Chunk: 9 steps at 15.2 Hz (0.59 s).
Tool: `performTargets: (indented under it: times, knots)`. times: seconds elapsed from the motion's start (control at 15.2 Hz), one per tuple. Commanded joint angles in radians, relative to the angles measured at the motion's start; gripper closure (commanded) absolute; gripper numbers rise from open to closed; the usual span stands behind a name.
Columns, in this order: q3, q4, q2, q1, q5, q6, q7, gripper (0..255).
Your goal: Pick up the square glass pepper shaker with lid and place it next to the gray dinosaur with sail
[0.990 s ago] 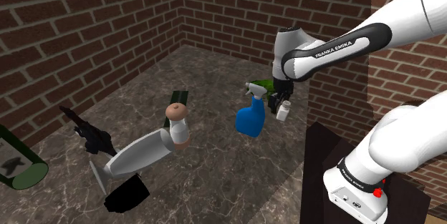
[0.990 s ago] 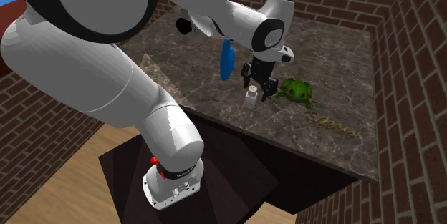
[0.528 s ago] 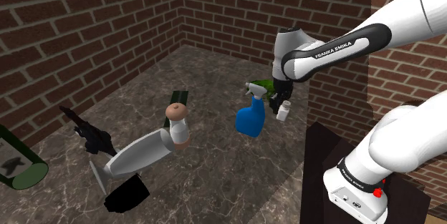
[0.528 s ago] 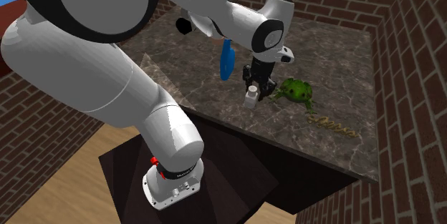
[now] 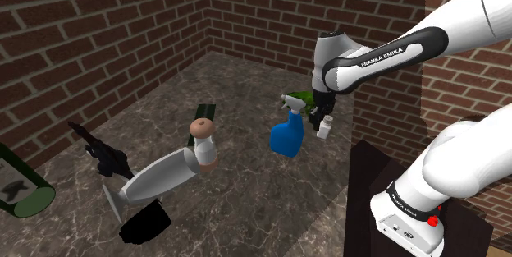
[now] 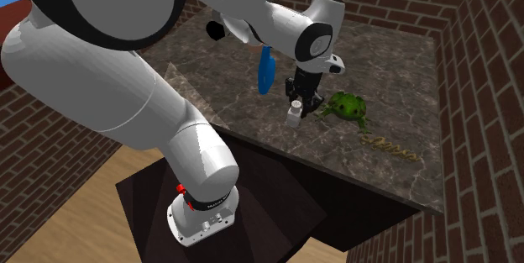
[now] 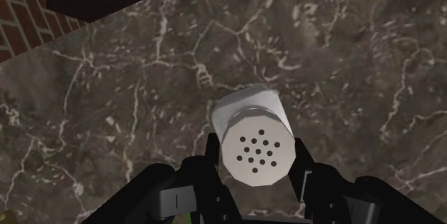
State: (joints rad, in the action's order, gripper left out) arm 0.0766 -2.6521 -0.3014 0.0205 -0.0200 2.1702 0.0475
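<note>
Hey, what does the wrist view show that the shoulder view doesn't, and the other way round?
Wrist view: the holes in the lid of the pepper shaker, seen end-on, with black fingers pressed to its two sides. Shoulder view: the blue spray bottle, a white goblet lying on its side, and the arm. Both: the shaker, the gripper and the dark marble surface.

The one legible text is the brand "FRANKA EMIKA", in white capitals on the dark band along the white arm's forearm [image 5: 373,57] in the shoulder view. The lettering runs lengthwise on the band and slants up towards that view's right. On the arm's base [image 5: 404,224], beside a small red spot, there are small dark marks, too small to read. The same base [image 6: 201,213] carries a faint line of marks in the second exterior view, also unreadable.
</note>
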Motion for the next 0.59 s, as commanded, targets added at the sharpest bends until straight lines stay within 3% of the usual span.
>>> performTargets:
  times: [0.0, 0.53]
  knots:
    - [0.000, -0.001, 0.000, 0.000, 0.000, 0.000, 0.000, 255]
    - [-0.004, 0.053, -0.076, 0.002, 0.005, -0.129, -0.008, 255]
